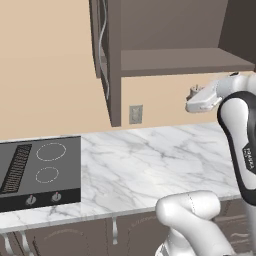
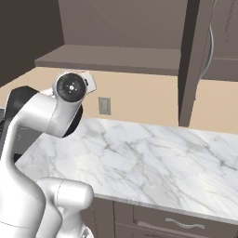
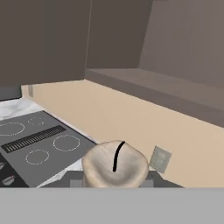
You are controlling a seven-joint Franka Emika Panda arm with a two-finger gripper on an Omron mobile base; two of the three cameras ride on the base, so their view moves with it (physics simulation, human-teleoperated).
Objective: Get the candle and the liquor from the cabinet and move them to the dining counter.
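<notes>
The small beige-grey stubby candle with its black curved wick is seen in the hand view directly at the gripper, pinched between the two dark fingers, whose tips are mostly hidden behind its body. The jaws are drawn close together on it — only the candle's width separates them.

In the left base view the white hand with its gripper is held in the air just below the bottom shelf of the dark brown wall cabinet, whose panelled door with a long silver bar handle stands open to the gripper's left. The beige wall lies just beyond the gripper, with a grey wall outlet below and to its left.

Well beneath the gripper a white grey-veined marble counter is spread — at its far left end a black cooktop with ring burners and knobs is set. In the hand view the cooktop is seen left of the held candle.
</notes>
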